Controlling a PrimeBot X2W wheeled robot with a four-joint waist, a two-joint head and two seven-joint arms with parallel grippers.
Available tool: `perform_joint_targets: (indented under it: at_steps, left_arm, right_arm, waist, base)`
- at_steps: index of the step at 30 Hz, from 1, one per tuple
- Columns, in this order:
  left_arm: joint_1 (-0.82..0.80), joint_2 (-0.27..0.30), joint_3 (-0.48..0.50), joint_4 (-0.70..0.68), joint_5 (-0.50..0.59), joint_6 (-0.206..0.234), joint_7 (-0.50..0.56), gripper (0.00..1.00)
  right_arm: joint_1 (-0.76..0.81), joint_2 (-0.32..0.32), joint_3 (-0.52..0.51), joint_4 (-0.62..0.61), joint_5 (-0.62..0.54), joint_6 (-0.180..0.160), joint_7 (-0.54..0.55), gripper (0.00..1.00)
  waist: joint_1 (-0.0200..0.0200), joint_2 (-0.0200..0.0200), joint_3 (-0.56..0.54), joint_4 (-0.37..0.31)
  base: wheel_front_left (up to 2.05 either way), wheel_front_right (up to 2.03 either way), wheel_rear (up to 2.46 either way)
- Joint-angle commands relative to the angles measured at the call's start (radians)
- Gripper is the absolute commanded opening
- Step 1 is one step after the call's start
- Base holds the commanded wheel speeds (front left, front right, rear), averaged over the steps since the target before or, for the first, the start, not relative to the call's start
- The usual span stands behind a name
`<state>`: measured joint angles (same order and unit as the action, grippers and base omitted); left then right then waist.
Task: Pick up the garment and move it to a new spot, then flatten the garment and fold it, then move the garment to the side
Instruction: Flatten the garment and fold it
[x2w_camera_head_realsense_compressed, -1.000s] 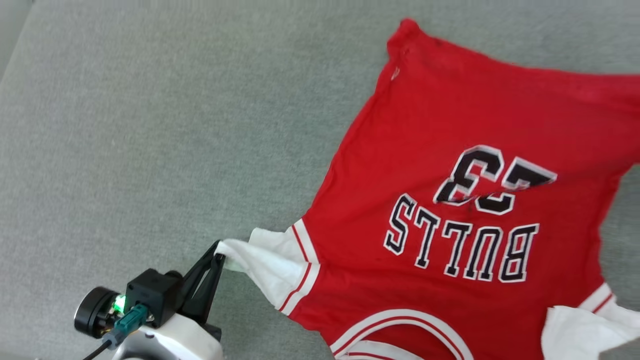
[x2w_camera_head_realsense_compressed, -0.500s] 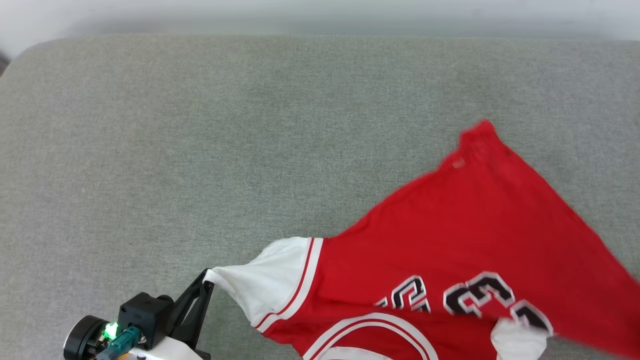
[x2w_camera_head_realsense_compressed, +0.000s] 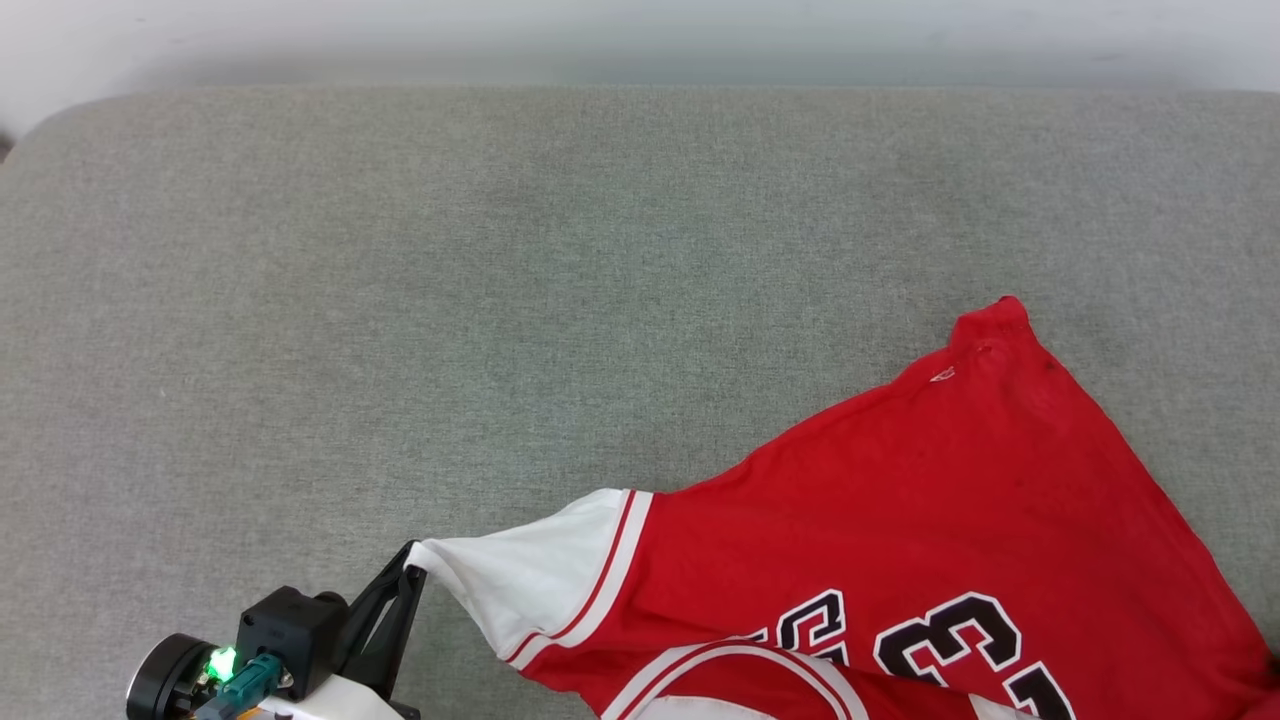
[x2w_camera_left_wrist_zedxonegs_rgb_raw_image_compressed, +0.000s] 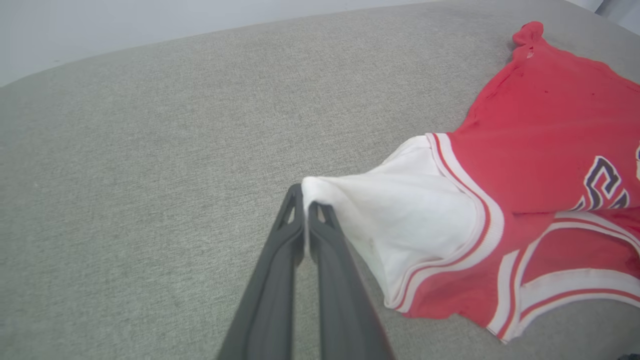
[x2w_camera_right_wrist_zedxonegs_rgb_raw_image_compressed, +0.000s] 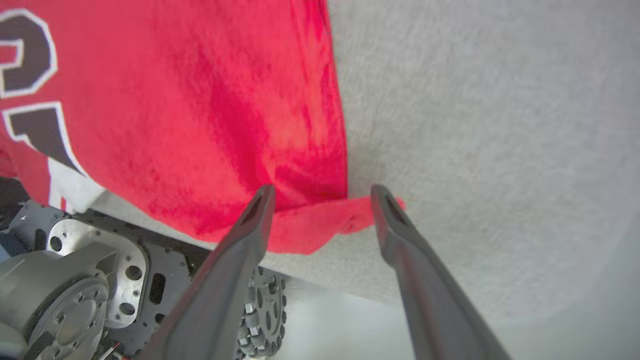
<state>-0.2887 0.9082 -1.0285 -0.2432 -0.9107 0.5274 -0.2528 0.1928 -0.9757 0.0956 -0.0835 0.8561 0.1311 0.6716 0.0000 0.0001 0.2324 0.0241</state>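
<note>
At lower left of the head view, the left gripper (x2w_camera_head_realsense_compressed: 408, 573) has its jaws pressed together, pinching the cuff of the white sleeve (x2w_camera_head_realsense_compressed: 525, 585). The garment (x2w_camera_head_realsense_compressed: 900, 500) lies at lower right on the grey upholstered surface (x2w_camera_head_realsense_compressed: 400, 300). Its collar and upside-down print are cut off by the frame. Its long axis slants from the near edge away to the right, hem corner farthest. The right gripper (x2w_camera_right_wrist_zedxonegs_rgb_raw_image_compressed: 322, 195) has its jaws spread either side of a red hem corner.

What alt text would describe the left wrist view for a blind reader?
The left gripper, two dark fingers shut together, pinches the white sleeve tip of the garment, a red jersey with striped trim that trails right across a grey fabric surface.
</note>
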Motion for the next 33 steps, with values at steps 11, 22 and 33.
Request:
perform_joint_targets:
  at_steps: [11, 22, 33]
  left_arm:
    - [-0.056, -0.022, -0.005, -0.013, 0.036, -0.006, 0.015, 0.0]
    - [-0.134, -0.065, -0.008, -0.008, 0.08, -0.023, 0.022, 0.0]
    - [-0.173, -0.094, -0.002, -0.016, 0.108, -0.018, 0.017, 0.0]
  right_arm:
    - [-0.348, -0.145, -0.012, -0.152, -0.008, -0.001, 0.117, 1.0]
    - [-0.799, -0.012, 0.283, -0.026, -0.106, -0.001, 0.373, 1.0]
    - [-0.98, 0.142, 0.428, 0.206, -0.172, -0.001, 0.357, 1.0]
  waist:
    - [0.0, -0.0001, 0.068, 0.055]
    - [0.0, -0.0001, 0.177, 0.123]
    - [0.0, -0.0001, 0.276, 0.162]
  base:
    - [0.0, 0.0, 0.0]
    - [0.0, 0.0, 0.0]
    - [0.0, 0.0, 0.0]
